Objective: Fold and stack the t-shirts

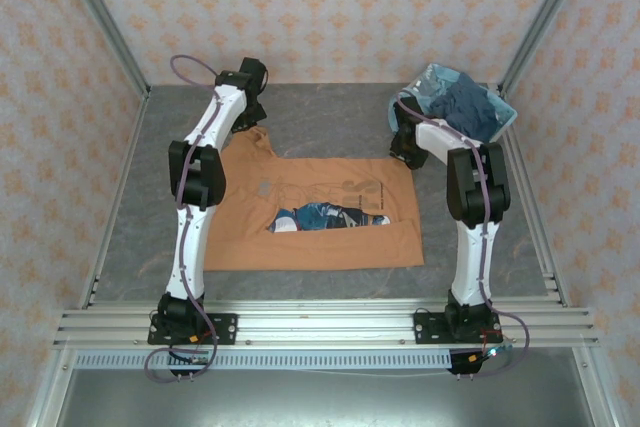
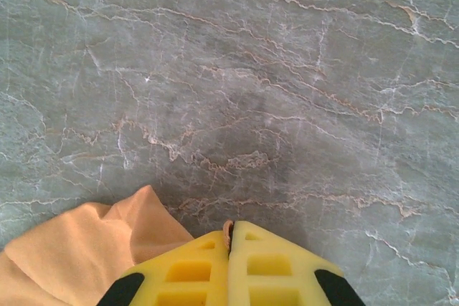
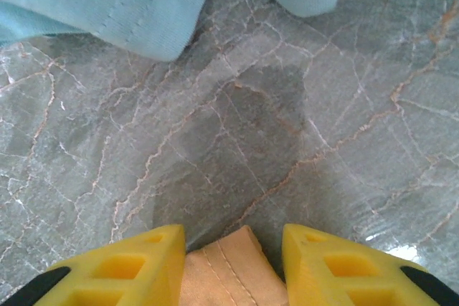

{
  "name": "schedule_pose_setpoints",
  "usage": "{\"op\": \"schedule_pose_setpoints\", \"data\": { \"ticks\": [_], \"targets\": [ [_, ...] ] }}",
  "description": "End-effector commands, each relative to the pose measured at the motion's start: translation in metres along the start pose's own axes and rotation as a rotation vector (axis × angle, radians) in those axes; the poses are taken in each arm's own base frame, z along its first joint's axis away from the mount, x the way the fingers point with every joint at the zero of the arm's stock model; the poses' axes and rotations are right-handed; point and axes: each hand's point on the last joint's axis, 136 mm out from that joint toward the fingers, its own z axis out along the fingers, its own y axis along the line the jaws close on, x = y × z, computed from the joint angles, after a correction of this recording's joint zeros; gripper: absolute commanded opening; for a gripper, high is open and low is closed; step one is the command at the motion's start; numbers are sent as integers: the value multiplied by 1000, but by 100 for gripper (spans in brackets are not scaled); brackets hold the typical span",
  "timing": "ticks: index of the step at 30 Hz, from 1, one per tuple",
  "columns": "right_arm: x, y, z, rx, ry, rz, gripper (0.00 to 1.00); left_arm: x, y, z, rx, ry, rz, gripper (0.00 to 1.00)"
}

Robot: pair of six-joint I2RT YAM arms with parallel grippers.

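From above, the orange t-shirt (image 1: 330, 237) lies flat, its long axis across the table (image 1: 330, 117), and it sits nearward of both my jaws. Left wrist: my left gripper (image 2: 229, 238) is pinched tight on a sliver of its far corner. Right wrist: my right gripper (image 3: 233, 238), half closed, has the other far corner between its fingers.

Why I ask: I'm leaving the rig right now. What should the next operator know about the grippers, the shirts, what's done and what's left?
Left gripper: shut, with a sliver of the orange t-shirt pinched at the shirt's far left edge.
Right gripper: part open around the same shirt's bunched hem at its far right corner.
The orange t-shirt lies spread mid-table, print up. The navy t-shirt and the pale blue t-shirt are crumpled at the light blue basket, far right.
Done: one shirt laid out.
Left: fold it, fold the others, stack them all. There is no stack yet.
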Motion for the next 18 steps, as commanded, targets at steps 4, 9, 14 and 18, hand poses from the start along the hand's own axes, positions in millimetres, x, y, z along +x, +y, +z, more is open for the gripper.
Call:
{"op": "schedule_pose_setpoints", "data": {
  "ticks": [4,9,14,18],
  "targets": [
    [4,-7,12,48,43,-42,28,-3,-2,-30,38,-7,-23,0],
    [11,-13,12,67,62,-42,18,-2,4,-43,28,-2,-39,0],
    [1,-15,-5,74,20,-40,0,4,16,-58,8,18,-44,0],
    [-13,-9,-21,54,-22,-49,0,3,16,-69,34,11,-46,0]
  ]
}}
